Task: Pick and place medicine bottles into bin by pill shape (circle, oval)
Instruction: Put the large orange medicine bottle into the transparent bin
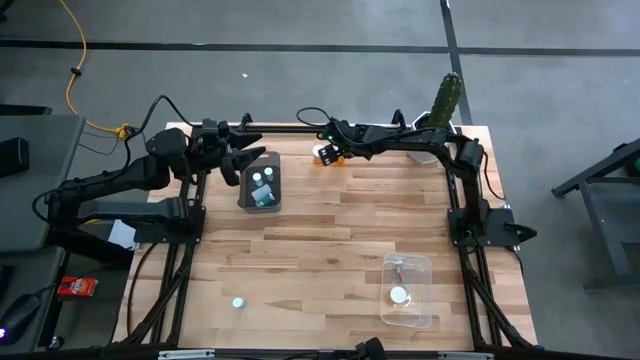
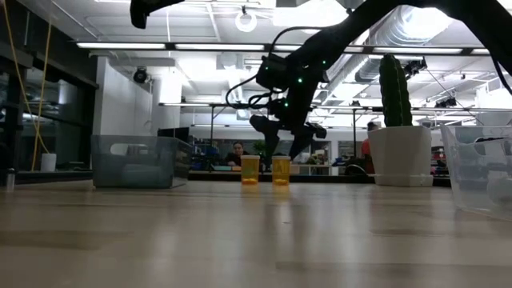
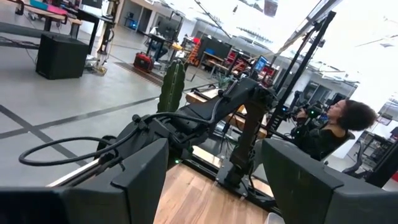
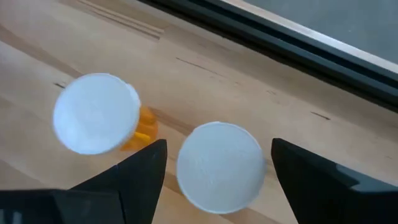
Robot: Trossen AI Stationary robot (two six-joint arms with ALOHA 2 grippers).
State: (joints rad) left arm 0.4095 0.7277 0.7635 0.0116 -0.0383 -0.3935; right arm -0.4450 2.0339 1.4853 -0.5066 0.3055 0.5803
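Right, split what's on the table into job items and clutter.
Job items: two orange bottles under the open right pincer; lone bottle; grey bin holding bottles; clear bin holding bottles.
Clutter: cactus in its white pot.

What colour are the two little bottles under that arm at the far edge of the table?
The two bottles are translucent orange with white caps, clearest in the low view.

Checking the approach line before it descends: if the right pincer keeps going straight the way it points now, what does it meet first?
Probably the white cap of the orange bottle centred between the open right pincer fingers; its neighbour sits off to one side.
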